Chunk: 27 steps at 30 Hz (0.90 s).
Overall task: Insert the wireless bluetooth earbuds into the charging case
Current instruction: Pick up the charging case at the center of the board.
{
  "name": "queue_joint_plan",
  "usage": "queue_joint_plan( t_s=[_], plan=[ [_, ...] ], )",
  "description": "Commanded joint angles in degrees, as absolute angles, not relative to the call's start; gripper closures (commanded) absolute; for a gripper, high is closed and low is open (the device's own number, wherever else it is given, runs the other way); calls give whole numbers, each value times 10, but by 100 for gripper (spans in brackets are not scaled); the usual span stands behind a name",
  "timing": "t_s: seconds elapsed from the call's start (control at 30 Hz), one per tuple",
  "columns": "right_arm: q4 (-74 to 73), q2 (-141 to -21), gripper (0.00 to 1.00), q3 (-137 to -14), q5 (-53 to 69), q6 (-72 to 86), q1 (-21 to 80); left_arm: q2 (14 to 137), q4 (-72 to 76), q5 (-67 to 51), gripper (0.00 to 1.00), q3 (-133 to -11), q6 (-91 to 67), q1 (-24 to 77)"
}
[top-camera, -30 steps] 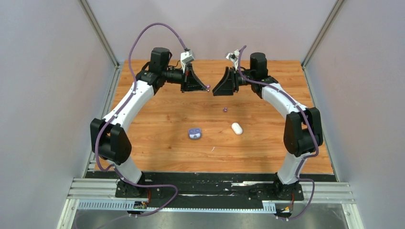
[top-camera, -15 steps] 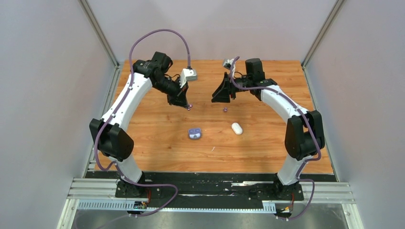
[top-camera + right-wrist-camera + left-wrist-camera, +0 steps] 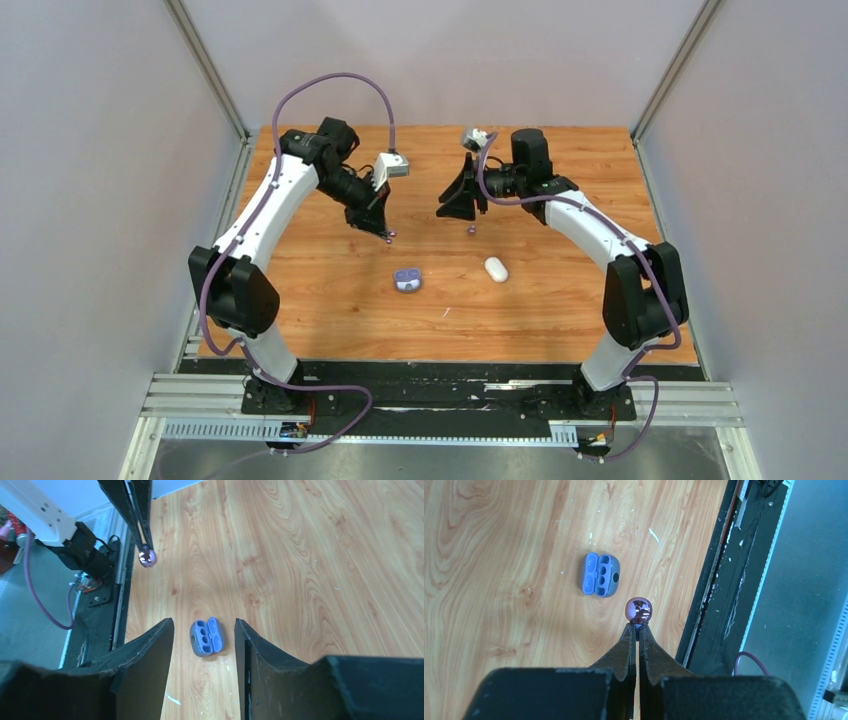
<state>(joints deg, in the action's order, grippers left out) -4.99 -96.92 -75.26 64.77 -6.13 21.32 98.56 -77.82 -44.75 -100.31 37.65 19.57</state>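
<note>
My left gripper point(image 3: 638, 625) is shut on a glossy dark purple earbud point(image 3: 638, 610), pinched at the very fingertips and held above the table. In the top view that earbud point(image 3: 390, 236) hangs behind and left of the open blue-purple charging case point(image 3: 407, 280). The case point(image 3: 601, 574) lies flat with its lid open and its wells showing. My right gripper point(image 3: 203, 621) is open and empty, high above the table; the case point(image 3: 207, 636) shows far below between its fingers. A second purple earbud point(image 3: 471, 230) lies on the wood under the right gripper point(image 3: 455, 206).
A white pebble-shaped case point(image 3: 496, 269), closed, lies right of the purple case. A tiny white speck point(image 3: 446, 312) sits nearer the front. The black base rail point(image 3: 440, 380) runs along the near edge, and grey walls stand on both sides.
The left arm has swung from the back of the table down and forward toward the purple case, still holding the earbud. The right gripper has shifted slightly left and turned downward.
</note>
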Motion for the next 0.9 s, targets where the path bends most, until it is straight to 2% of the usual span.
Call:
queue_joint_plan(
  t_s=[0.0,0.2,0.3,0.43,0.6,0.87],
  plan=[
    [-26,-943,53,-712,594,-109,229,999,-797,-462,100,-1014,354,169],
    [-51,-936,50,-635,472,-100,261,1028,-726,-466,100,-995,224,101],
    [-59,-939,41,-607,442,-43,272,1019,-660,-463,100,-965,171,94],
    [-42,-973,43,-597,506,-10,275,1010,-624,-468,100,-946,136,93],
    [-113,-1075,52,-710,603,-76,272,993,-620,-473,100,-916,133,93],
    [-242,-1221,48,-897,686,-196,274,951,-642,-464,100,-874,135,60]
  ],
)
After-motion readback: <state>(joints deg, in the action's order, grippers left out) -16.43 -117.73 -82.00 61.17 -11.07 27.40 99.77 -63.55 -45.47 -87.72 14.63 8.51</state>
